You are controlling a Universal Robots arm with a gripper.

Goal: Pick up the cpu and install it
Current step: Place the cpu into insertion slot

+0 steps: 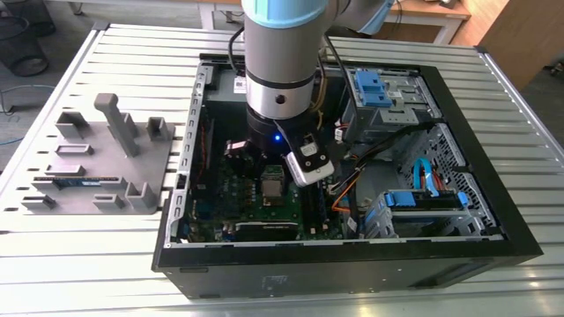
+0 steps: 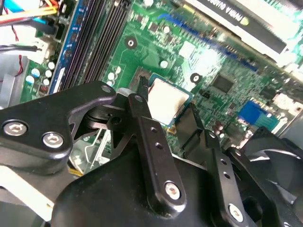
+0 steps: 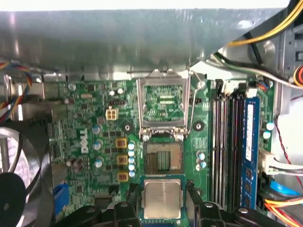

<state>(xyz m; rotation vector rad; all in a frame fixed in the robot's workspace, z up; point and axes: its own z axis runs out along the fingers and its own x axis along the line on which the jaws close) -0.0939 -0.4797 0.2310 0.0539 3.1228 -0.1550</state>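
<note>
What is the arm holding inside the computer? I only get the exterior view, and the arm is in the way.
Observer: In both wrist views the gripper is clamped on the cpu, with a finger on each side.
Operator: Is it in its spot?
Observer: No. In the first wrist view the socket is bare, and the cpu hangs beside it, not over it.
Operator: Is the lid thing shut?
Observer: No. The metal frame is flipped up and open, so the socket is uncovered.
</note>
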